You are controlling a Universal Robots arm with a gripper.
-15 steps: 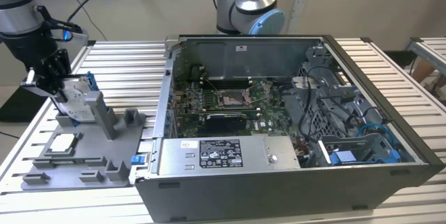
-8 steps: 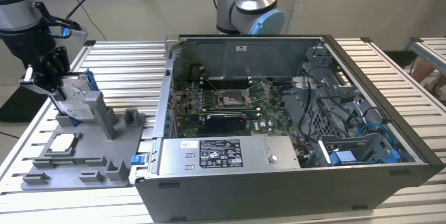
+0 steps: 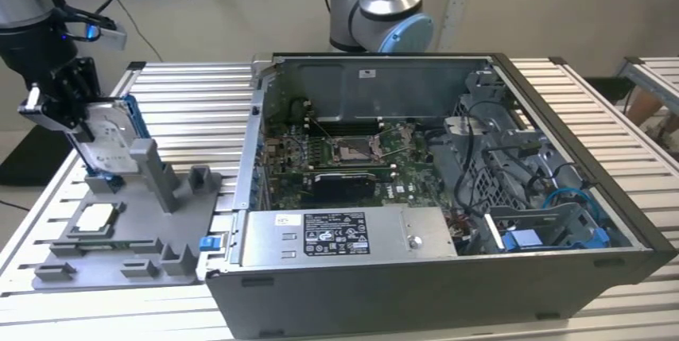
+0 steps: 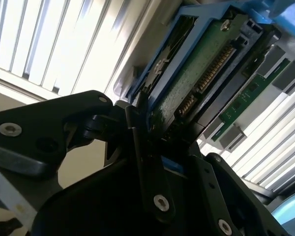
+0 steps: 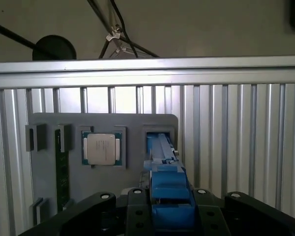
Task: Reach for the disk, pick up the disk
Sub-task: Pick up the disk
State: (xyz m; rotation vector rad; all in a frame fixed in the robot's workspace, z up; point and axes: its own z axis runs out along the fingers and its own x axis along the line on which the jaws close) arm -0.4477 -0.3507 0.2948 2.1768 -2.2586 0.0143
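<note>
The disk (image 3: 106, 138), a silver drive in a blue carrier, stands on edge at the exterior view's left, its lower end at the slot of the grey fixture (image 3: 117, 273). My gripper (image 3: 87, 114) is shut on its upper part, a black finger on either side. In the second wrist view the disk (image 4: 196, 83) shows its green circuit board and blue frame, with the gripper (image 4: 155, 147) clamped on it. The first wrist view looks down the blue carrier of the disk (image 5: 168, 187), held in the gripper (image 5: 169, 211) above the fixture's slot (image 5: 160, 132).
A small silver square chip (image 3: 95, 218) (image 5: 102, 149) lies in a pocket of the fixture, and a green memory stick (image 5: 62, 172) sits beside it. An open computer case (image 3: 424, 198) stands to the exterior view's right. A second arm's base (image 3: 382, 15) rises behind it.
</note>
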